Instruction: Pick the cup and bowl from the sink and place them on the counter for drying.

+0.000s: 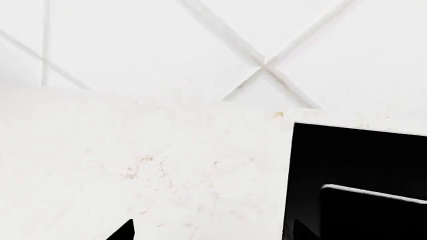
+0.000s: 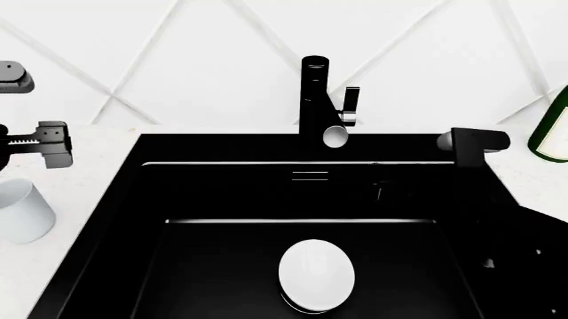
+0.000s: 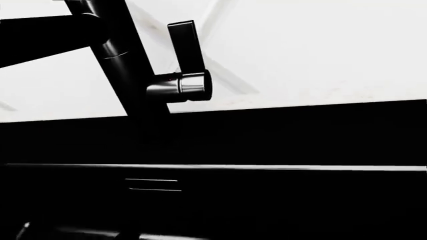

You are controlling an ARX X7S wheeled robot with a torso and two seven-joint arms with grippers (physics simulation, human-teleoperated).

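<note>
1. While the white dome-shaped bowl (image 2: 317,274) sits upside down at the bottom of the big matte black rectangular sink (image 2: 222,199), right over the drain spot, nothing is touching it.
2. Small plain white cup (image 2: 22,211) stands on the white faintly marbled stone table (image 2: 89,173), left of the sink, near the basin's edge but not touching it.
3. Left tool (image 2: 40,143) hangs above the table just behind the cup, apart from it. Only a dark toothed part w/ a clamp end shows in the head view; left wrist view gives just two dark finger tips at the frame edge, nothing between them. Can't tell how far it's open.
4. Right tool: a dark arm mass fills the sink's right side in the head view, fingers not made out. Right wrist view shows no fingers either, so can't tell its state.
5. Tall black faucet (image 2: 316,100) w/ a chrome-ended side lever stands behind the basin, centre.
6. Green glass bottle (image 2: 552,136) stands on the table at far right, cut by the frame.
</note>
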